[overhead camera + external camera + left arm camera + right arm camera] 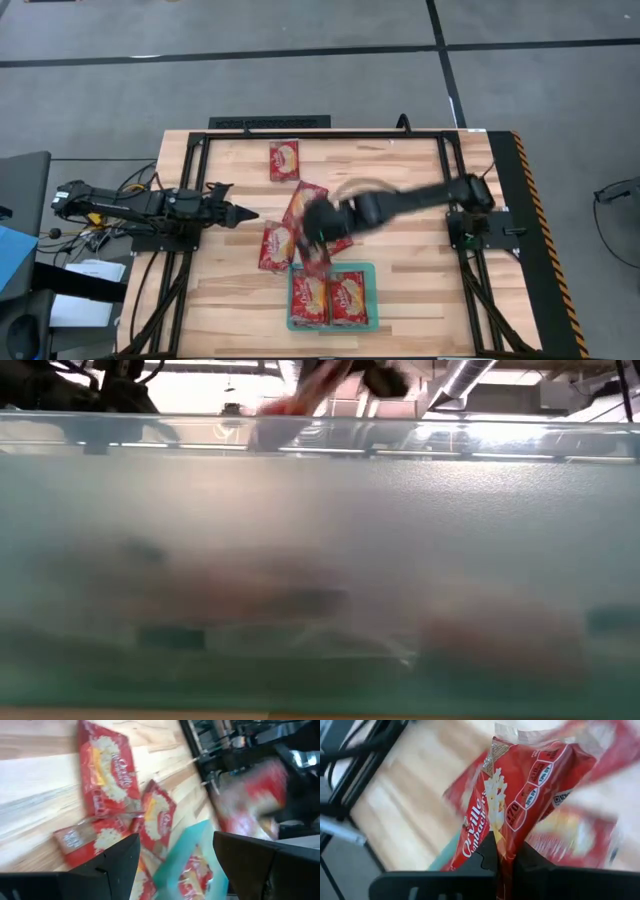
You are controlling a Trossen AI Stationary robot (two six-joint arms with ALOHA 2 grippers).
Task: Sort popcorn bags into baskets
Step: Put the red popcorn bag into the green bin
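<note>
Several red popcorn bags lie flat on the wooden table: one at the far side (284,160), others in a loose pile in the middle (275,246). The teal basket (370,270) sits at the near edge with two bags (348,298) lying in it. My right gripper (315,232) hangs over the basket's far-left corner, shut on a bag (520,785). This bag shows blurred in the left wrist view (255,795). My left gripper (248,214) waits open, left of the pile, touching nothing (175,845). My right gripper (505,851) pinches a popcorn bag between its two fingers at a creased part near one end (503,832). The bag's crimped other end (512,735) points away from the fingers. In the high view the bag is lifted clear, above the pile and the basket's far rim.
The basket's translucent wall (320,560) fills the low view, and only a blur of arm and bag (300,395) shows above it. A black frame (445,170) borders the work area. Bare wood lies right of the basket (420,270).
</note>
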